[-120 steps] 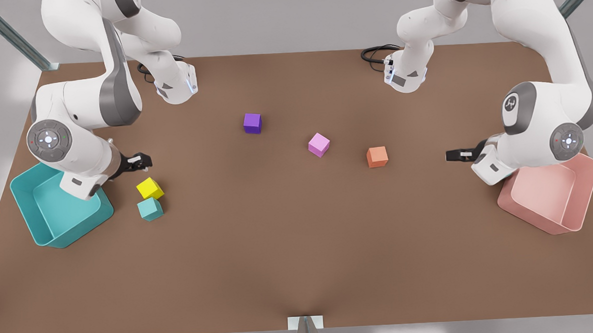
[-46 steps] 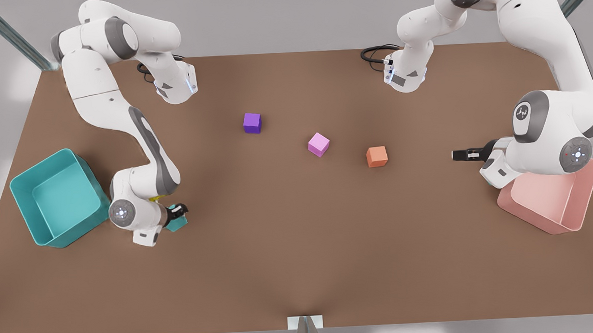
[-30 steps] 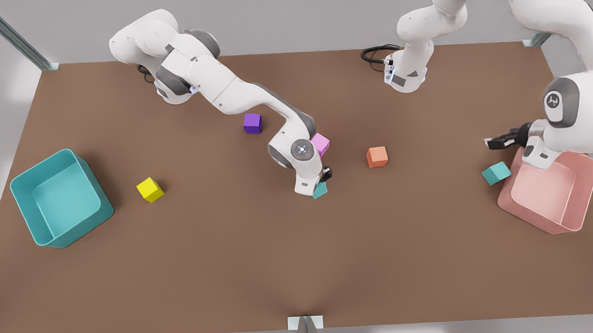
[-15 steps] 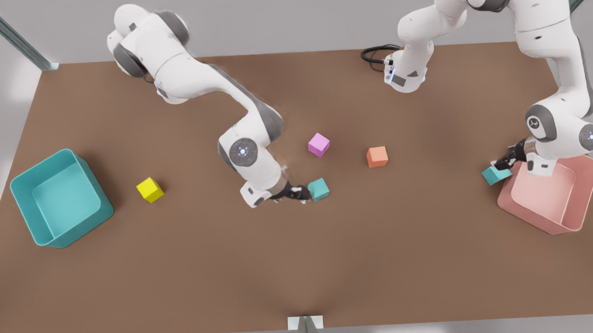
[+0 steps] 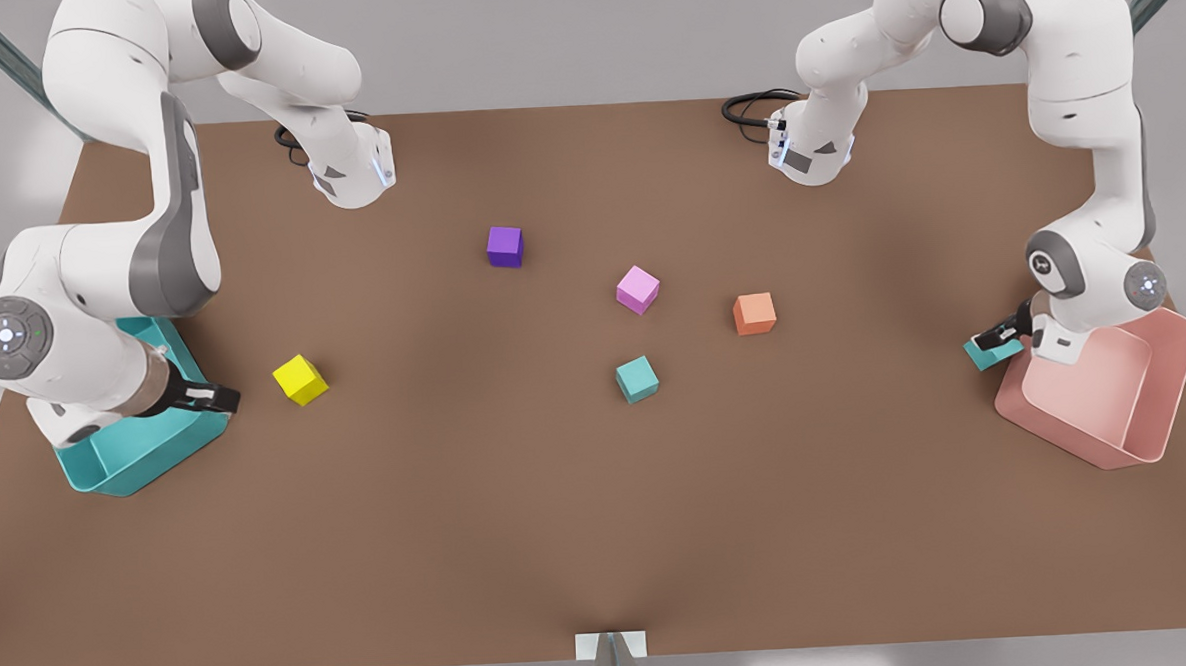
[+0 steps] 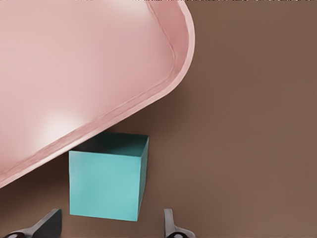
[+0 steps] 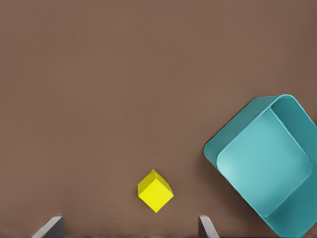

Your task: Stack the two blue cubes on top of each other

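While left gripper point(image 6: 109, 225) jaws straddle teal cube point(image 6: 106, 181) apart, right gripper point(image 7: 129, 228) gapes above yellow cube point(image 7: 155, 191).

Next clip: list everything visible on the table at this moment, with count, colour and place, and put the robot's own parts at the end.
Teal cubes: 2; one near the table's middle, one against the pink bin.
Yellow cube: 1, beside the teal bin.
Purple cube: 1, toward the far side.
Pink cube: 1, centre.
Orange cube: 1, on the pink cube's front-view right.
Teal bin: 1, front view's left edge.
Pink bin: 1, front view's right edge.
Table: 1, brown.
Left claw: 1, black fingers, open around the teal cube by the pink bin.
Right claw: 1, open, at the teal bin's corner, waiting.
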Tool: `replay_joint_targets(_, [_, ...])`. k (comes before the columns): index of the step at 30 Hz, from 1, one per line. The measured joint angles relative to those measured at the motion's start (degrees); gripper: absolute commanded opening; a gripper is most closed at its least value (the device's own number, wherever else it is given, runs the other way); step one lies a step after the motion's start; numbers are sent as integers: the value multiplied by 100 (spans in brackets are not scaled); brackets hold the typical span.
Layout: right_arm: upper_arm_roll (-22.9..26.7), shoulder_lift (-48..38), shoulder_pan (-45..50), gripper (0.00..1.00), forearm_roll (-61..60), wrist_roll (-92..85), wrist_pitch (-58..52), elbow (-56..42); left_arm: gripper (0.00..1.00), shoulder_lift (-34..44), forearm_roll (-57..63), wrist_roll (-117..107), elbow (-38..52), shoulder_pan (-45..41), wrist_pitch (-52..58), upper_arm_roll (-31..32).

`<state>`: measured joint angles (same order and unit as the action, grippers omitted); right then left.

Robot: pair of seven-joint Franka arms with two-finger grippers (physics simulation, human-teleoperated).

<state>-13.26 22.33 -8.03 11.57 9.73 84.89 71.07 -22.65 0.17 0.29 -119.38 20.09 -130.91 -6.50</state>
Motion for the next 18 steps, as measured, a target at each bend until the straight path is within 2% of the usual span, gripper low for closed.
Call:
replay_joint_targets(7, [33,-3,76,100,92,-904,-590,-86,100,-86,-144,291,-24,107,-201,-13])
replay_joint_targets(18, [42,7,82,100,141,-1776,-823,-91,100,-203,-169,571,-111,155,-290,-68])
